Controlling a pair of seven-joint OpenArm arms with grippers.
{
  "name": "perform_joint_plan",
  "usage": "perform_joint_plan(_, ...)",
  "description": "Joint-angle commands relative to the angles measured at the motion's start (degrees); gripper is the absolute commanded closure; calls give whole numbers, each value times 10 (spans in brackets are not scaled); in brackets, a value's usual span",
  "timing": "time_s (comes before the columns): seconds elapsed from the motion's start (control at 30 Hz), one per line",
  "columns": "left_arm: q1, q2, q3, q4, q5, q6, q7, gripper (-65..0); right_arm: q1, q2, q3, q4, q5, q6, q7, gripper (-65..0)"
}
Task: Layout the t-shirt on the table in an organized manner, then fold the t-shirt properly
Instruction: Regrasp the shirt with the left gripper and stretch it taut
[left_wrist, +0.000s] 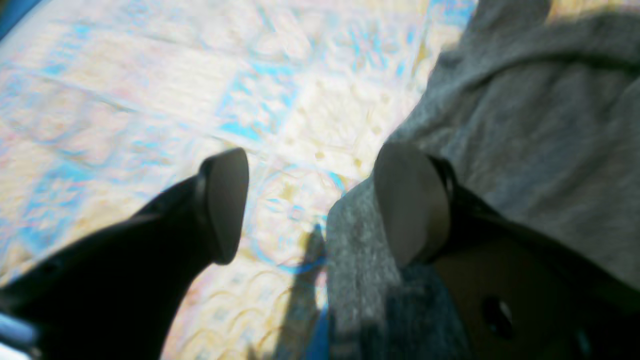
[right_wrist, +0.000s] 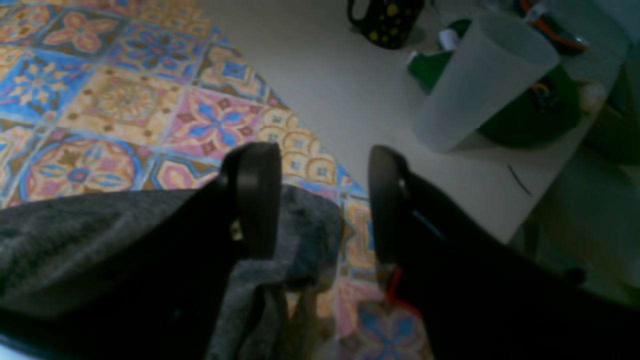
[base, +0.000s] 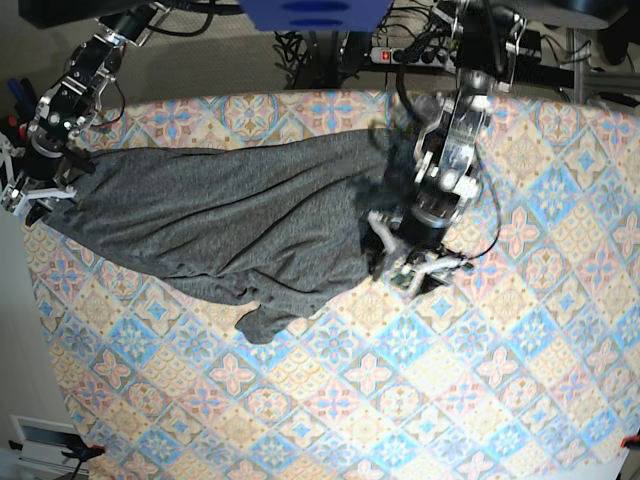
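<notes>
The table (base: 420, 400) is wearing a pastel tile-pattern cloth of blue, pink, cream and orange medallions, and it is filling most of the base view. Beyond its far edge, black cables and a power strip (base: 415, 52) are lying against a pale floor. In the right wrist view, a grey surface beside the cloth is carrying a frosted white cup (right_wrist: 480, 80), a black mug with yellow dots (right_wrist: 385, 20) and a green object (right_wrist: 530, 110).

One t-shirt (base: 230, 225) is lying on the table, and two arms are working over it. The shirt is dark heather grey, plain, and still rumpled: it is stretching from the table's left edge toward the centre, with a loose flap hanging down at its lower edge.

The left gripper (left_wrist: 310, 205) is hovering at the shirt's inner end with its jaws spread wide; one finger is over bare cloth, the other over grey fabric, nothing between them. The right gripper (right_wrist: 325, 200) is hovering over the shirt's outer end by the table edge, jaws parted and empty.
</notes>
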Motion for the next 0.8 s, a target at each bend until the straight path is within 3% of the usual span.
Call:
perform_joint_plan(0.0,-27,0,13,-16,0,2,-5,-408,4,9,-4,10,-3,-2,15,-271)
perform_joint_plan(0.27,-79,0,49,-89,-5,0,2,-412,-5,9,-14,10,-3,-2,15,-271)
perform_joint_plan(0.4,-121,1,80,-205,-7,0,-1,-411,-5,9,-15,10,-3,-2,15,-271)
perform_joint_plan(0.6,-136,11,101,-261,-8,0,-44,-407,-5,9,-15,10,-4,-2,15,-271)
perform_joint_plan(0.67,-136,12,101,-260,-8,-7,-44,-384,-5,9,-15,11,-4,-2,15,-271)
perform_joint_plan(0.77,-133,23,97,-260,-7,-47,-44,-268,-4,9,-15,24,-4,-2,15,-271)
